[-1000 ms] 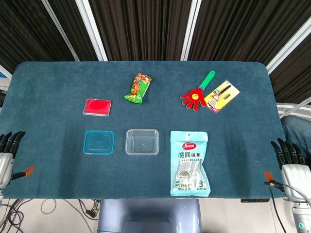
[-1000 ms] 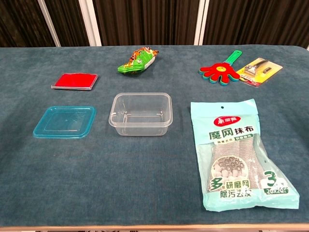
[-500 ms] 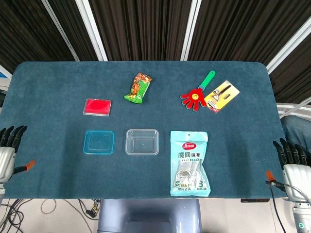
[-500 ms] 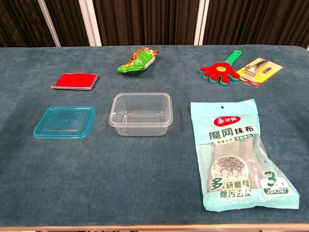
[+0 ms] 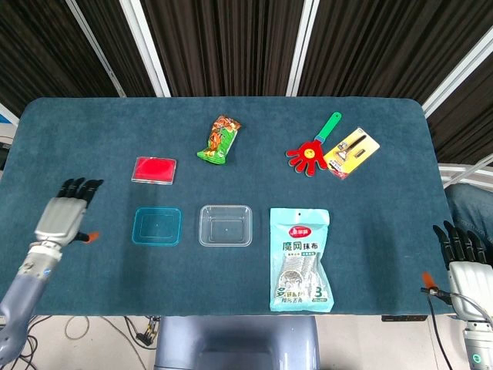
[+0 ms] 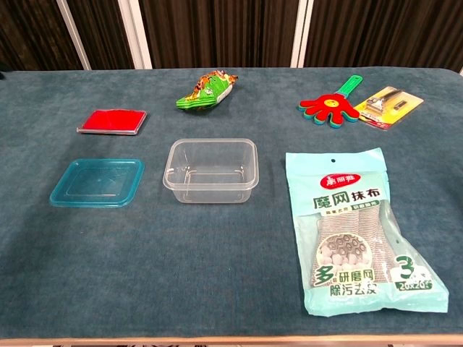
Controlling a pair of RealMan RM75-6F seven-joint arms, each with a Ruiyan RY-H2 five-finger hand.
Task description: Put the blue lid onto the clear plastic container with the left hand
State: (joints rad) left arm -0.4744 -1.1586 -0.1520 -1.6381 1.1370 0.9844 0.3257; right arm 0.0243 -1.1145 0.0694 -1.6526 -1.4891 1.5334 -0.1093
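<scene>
Left hand (image 5: 65,214) over the table's left side, fingers loosely extended, holding nothing; blue lid (image 5: 157,226) flat just left of the clear plastic container (image 5: 226,225); right hand (image 5: 462,262) off the right edge, fingers straight, empty

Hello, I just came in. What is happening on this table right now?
A two-armed robot is about to put the blue lid on the clear container. Nothing is held yet. The lid lies flat on the table, just left of the open container and apart from it. The left hand is over the table to the lid's left, fingers apart, not touching it. The right hand waits at the table's right edge.
</scene>
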